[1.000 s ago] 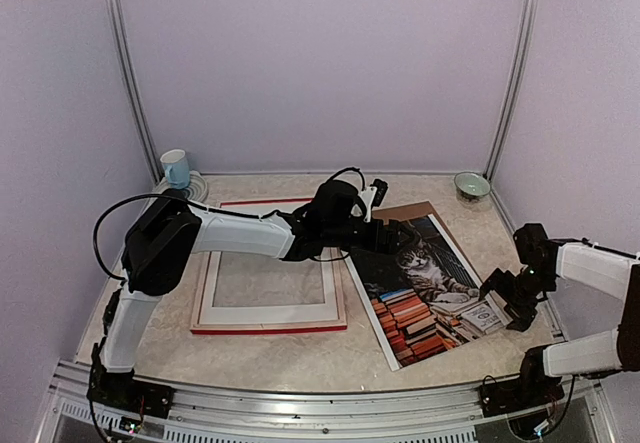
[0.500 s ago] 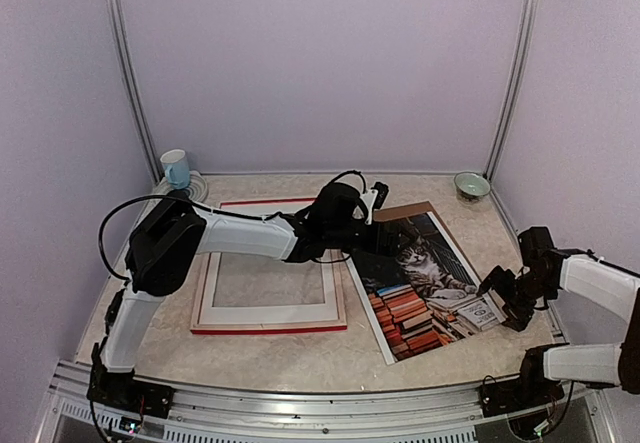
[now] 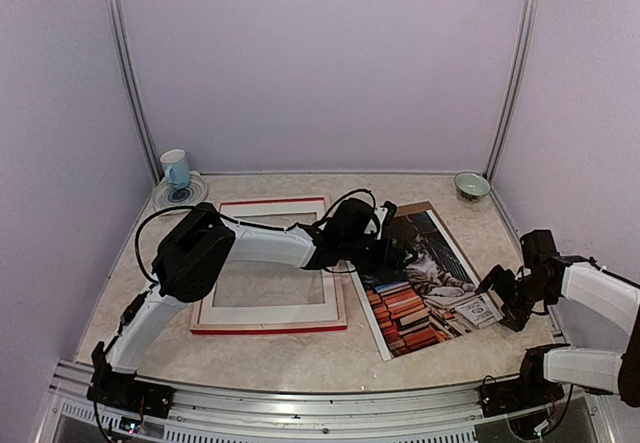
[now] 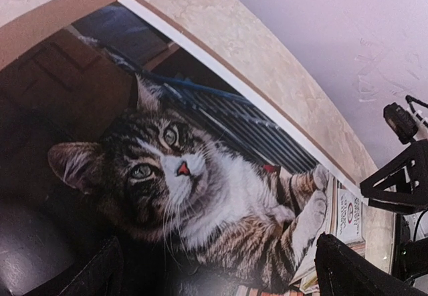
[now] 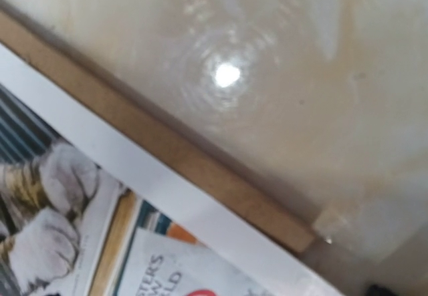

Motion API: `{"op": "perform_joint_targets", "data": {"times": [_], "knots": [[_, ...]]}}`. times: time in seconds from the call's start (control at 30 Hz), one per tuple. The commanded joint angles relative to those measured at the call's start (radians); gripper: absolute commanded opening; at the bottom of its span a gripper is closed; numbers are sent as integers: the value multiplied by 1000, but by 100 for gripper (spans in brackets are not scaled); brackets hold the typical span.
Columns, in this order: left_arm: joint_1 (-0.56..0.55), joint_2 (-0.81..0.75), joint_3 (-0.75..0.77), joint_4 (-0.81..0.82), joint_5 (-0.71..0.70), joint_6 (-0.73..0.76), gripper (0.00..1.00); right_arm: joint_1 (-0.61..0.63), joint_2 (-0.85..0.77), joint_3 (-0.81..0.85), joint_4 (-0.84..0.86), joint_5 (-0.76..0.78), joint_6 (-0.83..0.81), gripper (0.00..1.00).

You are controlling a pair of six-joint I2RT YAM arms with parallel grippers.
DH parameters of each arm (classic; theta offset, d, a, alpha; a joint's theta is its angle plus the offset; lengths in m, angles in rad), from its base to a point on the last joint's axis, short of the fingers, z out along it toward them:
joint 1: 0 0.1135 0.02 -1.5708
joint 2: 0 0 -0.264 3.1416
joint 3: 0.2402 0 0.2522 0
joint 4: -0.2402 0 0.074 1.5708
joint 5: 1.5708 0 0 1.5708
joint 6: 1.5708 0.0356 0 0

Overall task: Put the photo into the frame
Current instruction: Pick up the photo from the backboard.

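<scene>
L pincer (image 3: 398, 254) is out over the photo (image 3: 428, 281), above the cat's head. Its fingers (image 4: 100, 272) are spread wide w/ nothing gripped. In L wrist view the cat's face sits btwn and just ahead of them. Can't tell if the tips touch the print.

Photo lies flat on the worktop (image 3: 300, 353), skewed, on top of a brown backing board (image 3: 412, 209) that pokes out at the far edge, beyond the L pincer.

R pincer (image 3: 498, 299) is at the photo's R edge, by the white-covered book. Can't tell if it's clamped on that edge or just beside it. R wrist view gives only part of the print w/ its white margin, the board edge and bare worktop.

Frame (image 3: 268, 329) lies flat to the L of the L pincer, red-edged, pale face up, w/ a white mat (image 3: 265, 313) in it. Its R side runs just beside the photo's L edge. L arm crosses the frame's middle.

Cup (image 3: 175, 167) on a plate (image 3: 195, 192) sits far L, well apart from L pincer. A small bowl (image 3: 471, 183) sits far R, beyond R pincer.
</scene>
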Motion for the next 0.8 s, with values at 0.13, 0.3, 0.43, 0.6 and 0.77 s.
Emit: {"op": "perform_joint_targets", "data": {"times": [0.13, 0.3, 0.43, 0.6, 0.77], "knots": [[-13, 48, 36, -98, -9, 4, 99, 11, 10, -57, 4, -40, 5, 99], [-14, 58, 34, -112, 3, -2, 99, 11, -8, -63, 28, -65, 4, 99], [-14, 58, 34, -112, 9, -4, 99, 10, -54, -68, 50, -81, 14, 99], [-15, 57, 34, -107, 15, -6, 99, 11, -112, -89, 102, -121, 30, 99], [-14, 59, 34, -107, 16, -8, 99, 11, -153, -92, 130, -150, 36, 99]]}}
